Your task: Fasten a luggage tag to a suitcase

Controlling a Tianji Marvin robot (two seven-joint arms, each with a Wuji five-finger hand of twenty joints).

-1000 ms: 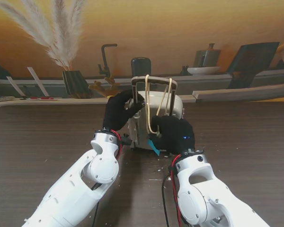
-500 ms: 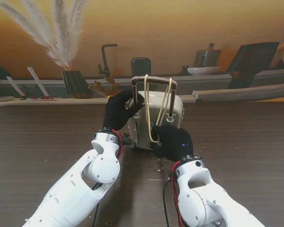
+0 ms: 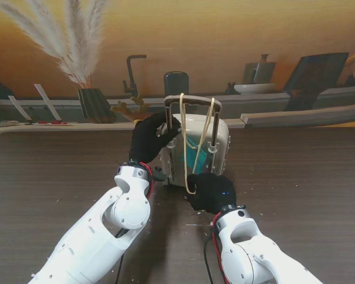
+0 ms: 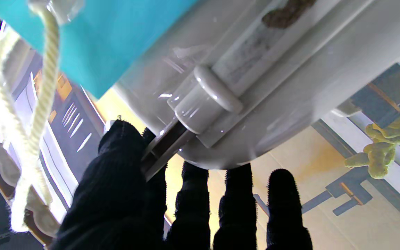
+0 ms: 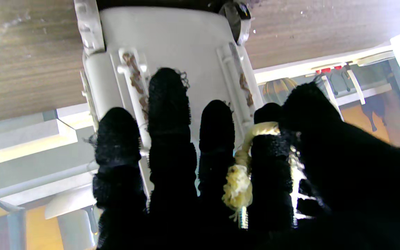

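Note:
A small white suitcase (image 3: 216,139) stands upright mid-table with its brown pull handle (image 3: 192,99) extended. A cream cord (image 3: 182,133) is looped over that handle. The teal luggage tag (image 3: 195,155) hangs from the cord against the suitcase's near face. My left hand (image 3: 149,137) is shut on the handle's left post, seen up close beside the shell (image 4: 255,86), tag (image 4: 92,38) and cord (image 4: 40,104). My right hand (image 3: 212,192) sits nearer to me, at the suitcase's base, shut on the cord's lower end (image 5: 243,173) in front of the suitcase (image 5: 172,52).
A ledge (image 3: 296,115) runs along the table's far edge with a vase of pampas grass (image 3: 94,103), a dark tap-like fixture (image 3: 132,74) and a dark cylinder (image 3: 176,83). Cables (image 3: 207,254) lie between my forearms. Small crumbs dot the table (image 3: 47,177).
My right hand has moved down with the cord. The teal tag has risen from beside that hand to the suitcase's near face. The left hand has stayed put.

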